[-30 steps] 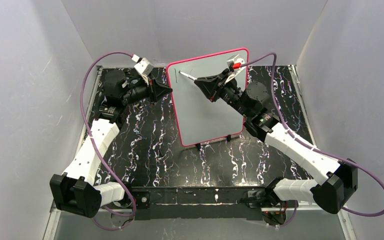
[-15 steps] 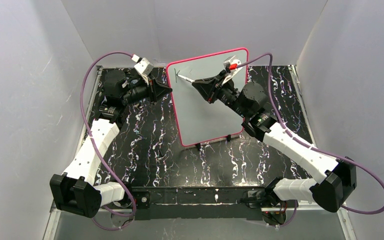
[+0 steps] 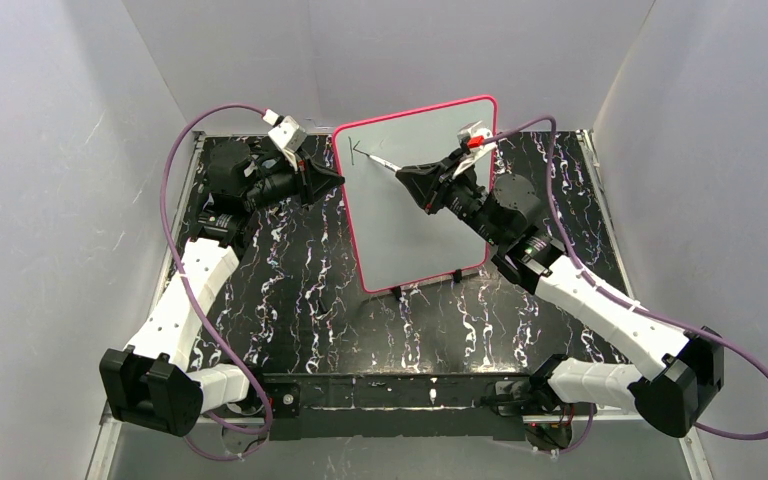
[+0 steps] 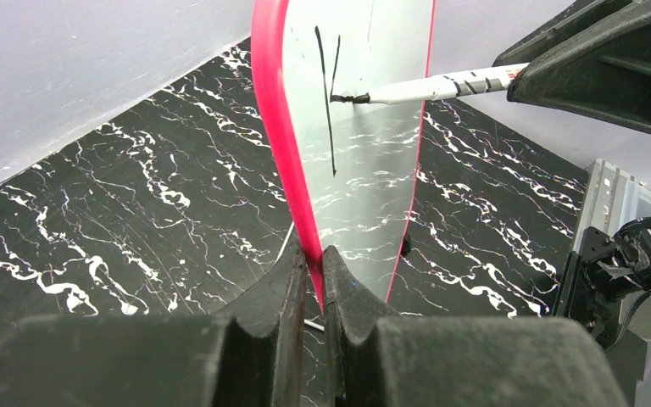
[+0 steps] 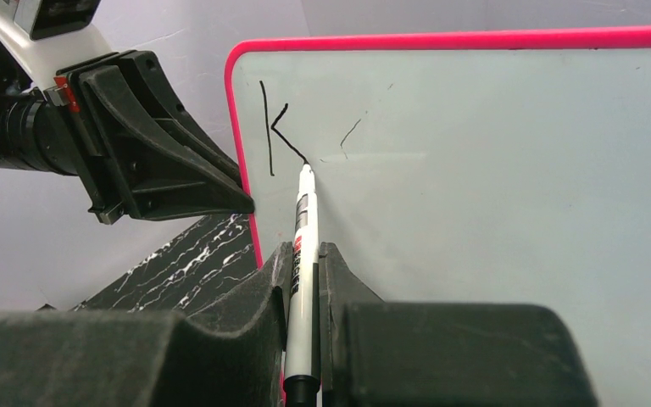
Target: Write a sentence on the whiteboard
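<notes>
The whiteboard (image 3: 430, 215), white with a pink-red frame, stands upright mid-table. My left gripper (image 3: 338, 178) is shut on its left edge; in the left wrist view the fingertips (image 4: 315, 254) pinch the pink frame (image 4: 273, 127). My right gripper (image 5: 305, 250) is shut on a white marker (image 5: 305, 216), whose black tip touches the board (image 5: 492, 170). Of the sentence, a single dark letter K (image 5: 275, 127) shows near the board's top left corner, and the tip rests at the end of its lower diagonal. The top view shows the marker (image 3: 385, 163) just right of the K (image 3: 356, 150).
The board rests on small black feet (image 3: 397, 291) on a black marbled tabletop (image 3: 290, 290). Grey walls close in the back and both sides. Purple cables (image 3: 175, 160) loop from both arms. A faint stray mark (image 5: 349, 136) sits right of the K.
My right gripper has drawn the K's two diagonal strokes beside the vertical one, ending slightly further right and lower. My left gripper has stayed clamped on the board's edge.
</notes>
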Available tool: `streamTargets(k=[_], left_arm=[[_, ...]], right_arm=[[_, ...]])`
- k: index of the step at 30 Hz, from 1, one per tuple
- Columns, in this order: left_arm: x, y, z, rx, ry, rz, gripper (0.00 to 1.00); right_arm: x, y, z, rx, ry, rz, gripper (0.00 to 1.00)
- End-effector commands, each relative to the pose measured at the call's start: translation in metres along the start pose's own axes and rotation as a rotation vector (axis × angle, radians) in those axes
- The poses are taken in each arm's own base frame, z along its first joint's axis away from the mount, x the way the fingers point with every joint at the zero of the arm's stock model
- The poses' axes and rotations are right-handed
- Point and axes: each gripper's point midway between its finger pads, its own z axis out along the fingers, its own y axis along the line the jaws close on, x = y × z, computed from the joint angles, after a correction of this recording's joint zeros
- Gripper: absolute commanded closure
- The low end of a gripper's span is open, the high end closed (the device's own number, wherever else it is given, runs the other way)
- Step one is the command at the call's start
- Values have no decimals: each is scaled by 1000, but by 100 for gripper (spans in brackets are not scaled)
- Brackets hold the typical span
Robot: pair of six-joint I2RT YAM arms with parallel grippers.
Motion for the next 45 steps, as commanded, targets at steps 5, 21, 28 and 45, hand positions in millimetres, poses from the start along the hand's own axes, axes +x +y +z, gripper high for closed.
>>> streamTargets(k=[5, 21, 28, 45], left_arm=[[8, -9, -2, 24, 19, 10, 100], [11, -7, 0, 19, 27, -1, 100], [12, -6, 0, 24, 29, -3, 100], [9, -9, -1, 32, 22, 4, 100]], right_arm=[[-26, 19, -9, -90, -58, -16, 99], [-37, 10, -10, -33, -120, -28, 99], [-38, 9, -3, -32, -133, -33, 99], [-1, -14, -7, 65, -45, -29, 99]])
